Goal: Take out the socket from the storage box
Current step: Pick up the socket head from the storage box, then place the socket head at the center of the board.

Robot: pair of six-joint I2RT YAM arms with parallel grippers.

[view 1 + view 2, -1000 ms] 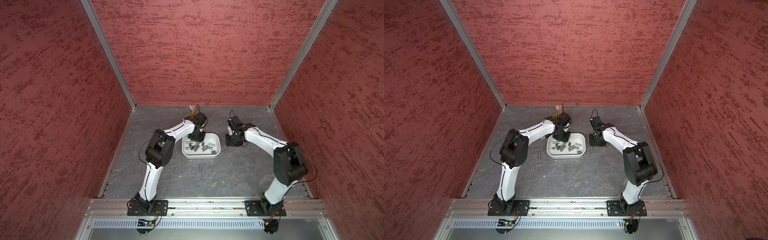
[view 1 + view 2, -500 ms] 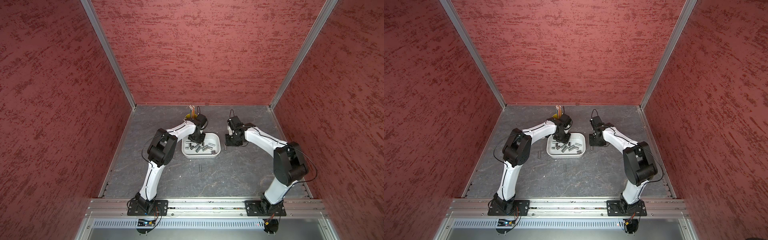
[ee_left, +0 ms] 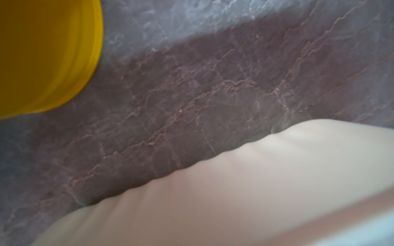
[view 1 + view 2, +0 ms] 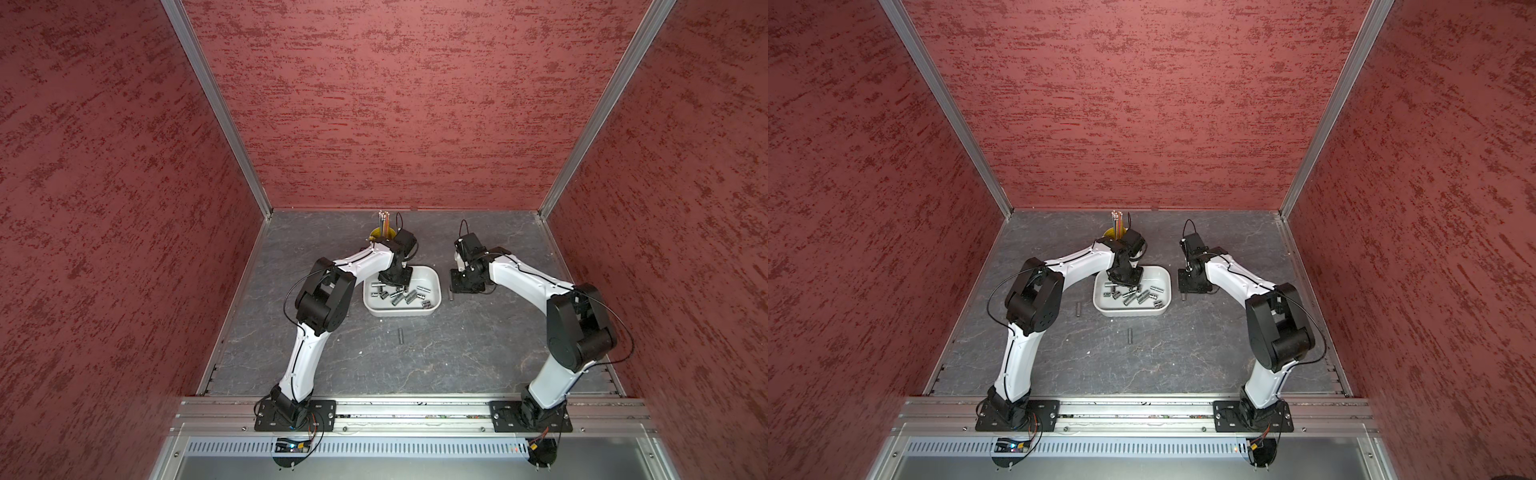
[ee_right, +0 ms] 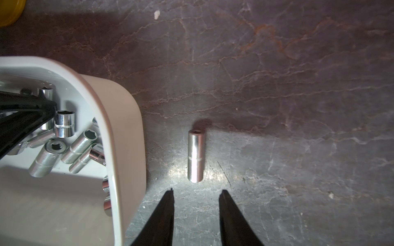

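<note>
The white storage box sits mid-table in both top views and holds several chrome sockets. My left gripper reaches down into the box's far left part and is shut. Its black fingers lie among the sockets in the right wrist view; I cannot tell if a socket is between them. The left wrist view shows the box's outer wall, the table and the yellow pen cup. My right gripper stands open just right of the box, low over the table. One socket lies flat just beyond its tips.
A yellow pen cup with pencils stands behind the box, close to the left wrist. Loose sockets lie on the slate table in front of the box and to its left. Red walls enclose the table on three sides.
My left gripper has closed inside the box and its arm has shifted slightly. The right arm and the socket in front of it have not moved.
</note>
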